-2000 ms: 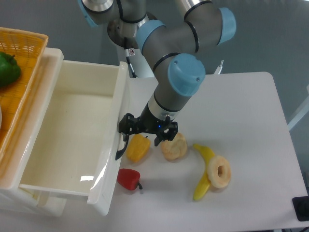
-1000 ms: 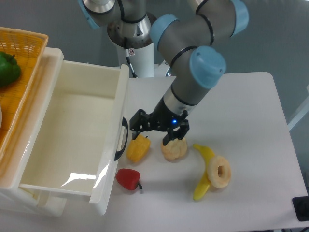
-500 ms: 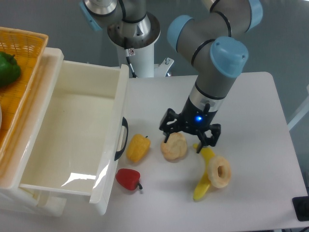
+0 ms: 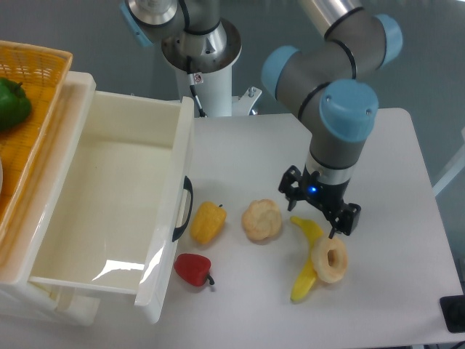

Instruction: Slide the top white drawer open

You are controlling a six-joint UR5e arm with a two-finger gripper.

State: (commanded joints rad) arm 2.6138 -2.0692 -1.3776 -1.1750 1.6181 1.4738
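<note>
The top white drawer (image 4: 109, 189) of the cream-white cabinet stands pulled far out, its deep inside bare and its curved black handle (image 4: 183, 209) facing the table. My gripper (image 4: 320, 210) hangs well to the right of the handle, above the banana (image 4: 305, 258), with its fingers spread open and nothing between them. The lower drawer is hidden under the top one.
On the table lie a yellow pepper (image 4: 206, 222), a red pepper (image 4: 192, 269), a round pastry (image 4: 261, 219), a banana and a doughnut (image 4: 331, 258). A wicker basket (image 4: 33, 87) with a green pepper (image 4: 13, 102) sits on the cabinet top at left.
My gripper has let go of the drawer handle and travelled right across the table, from beside the handle to above the banana. The drawer stays out.
</note>
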